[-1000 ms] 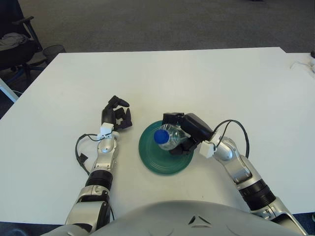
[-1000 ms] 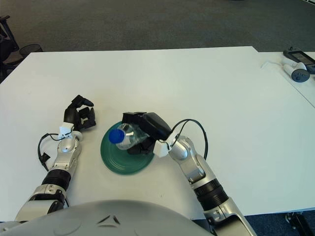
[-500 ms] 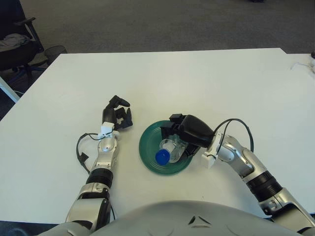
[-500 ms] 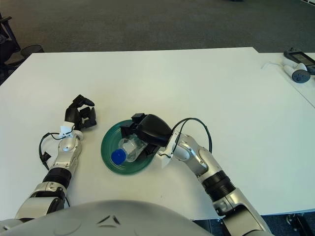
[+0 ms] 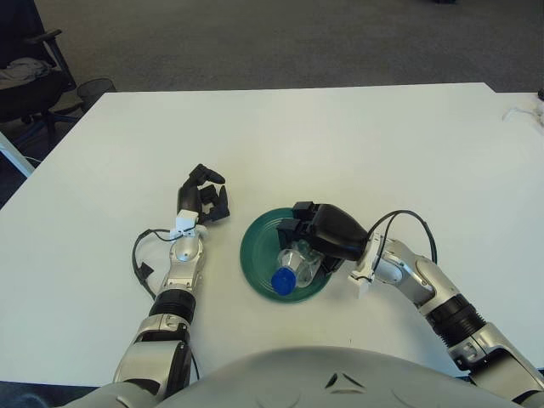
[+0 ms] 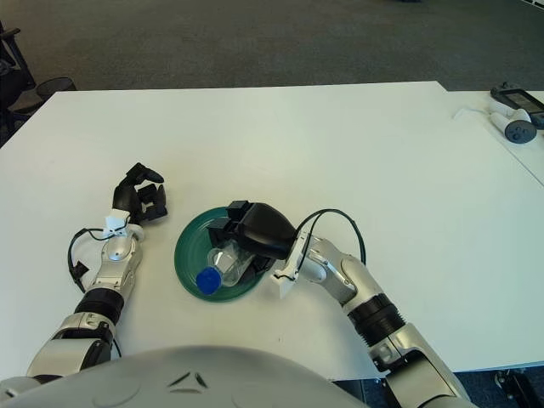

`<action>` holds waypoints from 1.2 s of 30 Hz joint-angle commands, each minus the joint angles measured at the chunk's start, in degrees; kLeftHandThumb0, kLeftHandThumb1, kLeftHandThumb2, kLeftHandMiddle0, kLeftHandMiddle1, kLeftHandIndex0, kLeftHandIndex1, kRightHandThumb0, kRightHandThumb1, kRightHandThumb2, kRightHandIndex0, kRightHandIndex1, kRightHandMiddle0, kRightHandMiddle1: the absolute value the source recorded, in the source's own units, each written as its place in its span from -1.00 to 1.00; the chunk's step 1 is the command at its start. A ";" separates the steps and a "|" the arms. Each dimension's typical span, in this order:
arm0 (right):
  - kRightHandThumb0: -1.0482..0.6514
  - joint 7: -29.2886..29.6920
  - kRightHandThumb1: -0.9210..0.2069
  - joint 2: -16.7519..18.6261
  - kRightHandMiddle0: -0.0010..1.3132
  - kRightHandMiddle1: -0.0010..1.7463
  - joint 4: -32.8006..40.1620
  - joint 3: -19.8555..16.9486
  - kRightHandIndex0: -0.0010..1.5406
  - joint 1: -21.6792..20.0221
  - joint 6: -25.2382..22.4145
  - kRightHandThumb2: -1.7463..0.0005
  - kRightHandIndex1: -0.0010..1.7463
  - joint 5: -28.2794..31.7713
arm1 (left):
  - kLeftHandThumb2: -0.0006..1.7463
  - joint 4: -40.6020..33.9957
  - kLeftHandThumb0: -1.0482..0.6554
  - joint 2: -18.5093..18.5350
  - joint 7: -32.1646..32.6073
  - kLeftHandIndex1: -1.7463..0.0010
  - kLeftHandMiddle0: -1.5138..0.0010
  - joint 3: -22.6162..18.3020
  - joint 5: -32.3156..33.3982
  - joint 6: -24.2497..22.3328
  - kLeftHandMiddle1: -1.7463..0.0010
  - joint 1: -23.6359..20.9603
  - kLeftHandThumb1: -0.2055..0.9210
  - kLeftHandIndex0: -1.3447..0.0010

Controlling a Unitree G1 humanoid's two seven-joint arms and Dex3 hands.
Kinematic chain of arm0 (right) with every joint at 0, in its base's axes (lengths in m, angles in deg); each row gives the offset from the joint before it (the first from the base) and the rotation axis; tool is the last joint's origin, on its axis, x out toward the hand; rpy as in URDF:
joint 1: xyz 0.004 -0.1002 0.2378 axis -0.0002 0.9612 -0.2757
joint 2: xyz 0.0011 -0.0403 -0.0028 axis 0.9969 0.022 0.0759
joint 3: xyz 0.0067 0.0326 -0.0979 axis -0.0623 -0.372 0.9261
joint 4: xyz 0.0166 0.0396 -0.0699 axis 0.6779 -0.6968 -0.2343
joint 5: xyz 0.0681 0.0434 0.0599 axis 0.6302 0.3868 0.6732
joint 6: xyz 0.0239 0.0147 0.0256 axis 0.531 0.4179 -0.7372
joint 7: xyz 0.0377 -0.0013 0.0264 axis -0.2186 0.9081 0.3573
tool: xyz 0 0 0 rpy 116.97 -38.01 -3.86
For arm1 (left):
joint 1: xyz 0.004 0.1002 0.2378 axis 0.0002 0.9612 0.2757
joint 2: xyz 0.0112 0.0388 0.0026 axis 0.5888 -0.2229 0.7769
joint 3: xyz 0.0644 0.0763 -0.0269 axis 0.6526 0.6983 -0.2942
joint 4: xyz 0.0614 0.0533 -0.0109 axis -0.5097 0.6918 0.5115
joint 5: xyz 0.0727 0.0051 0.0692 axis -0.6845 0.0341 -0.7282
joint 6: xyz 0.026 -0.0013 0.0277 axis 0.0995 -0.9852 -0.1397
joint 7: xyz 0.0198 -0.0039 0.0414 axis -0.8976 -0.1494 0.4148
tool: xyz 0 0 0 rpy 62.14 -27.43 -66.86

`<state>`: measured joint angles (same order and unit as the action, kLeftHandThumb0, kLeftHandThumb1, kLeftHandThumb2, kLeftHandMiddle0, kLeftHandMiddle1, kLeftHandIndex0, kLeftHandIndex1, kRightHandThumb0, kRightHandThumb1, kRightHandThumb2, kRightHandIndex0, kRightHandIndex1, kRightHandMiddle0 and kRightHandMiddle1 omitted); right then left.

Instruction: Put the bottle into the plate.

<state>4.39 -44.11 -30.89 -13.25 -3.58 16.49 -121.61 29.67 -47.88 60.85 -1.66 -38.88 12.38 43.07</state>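
Table (image 5: 340,136): white. Plate (image 5: 259,246): green, near front edge. Right hand (image 5: 319,234): over plate, fingers clamped on bottle. Left hand (image 5: 202,200): left of plate, fingers curled, holding nothing. Bottle (image 5: 293,265): clear, blue cap, tilted inside plate.

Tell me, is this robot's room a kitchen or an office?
Probably an office or lab: a big white table stands on grey carpet, with a black office chair at the left. The right hand holds a clear plastic bottle with a blue cap over a round green plate.
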 commanded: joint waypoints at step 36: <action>-0.31 3.83 0.04 2.16 -0.10 1.00 -1.89 1.34 0.38 -1.84 -4.38 -0.48 1.00 -2.30 | 0.54 7.70 -0.33 -0.96 -0.04 -1.00 -0.50 0.58 -0.69 1.71 -1.00 3.72 -0.12 0.07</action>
<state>8.42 -41.81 -32.44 -12.02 -4.18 12.47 -123.92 32.20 -47.64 60.68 -1.73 -38.48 14.41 41.57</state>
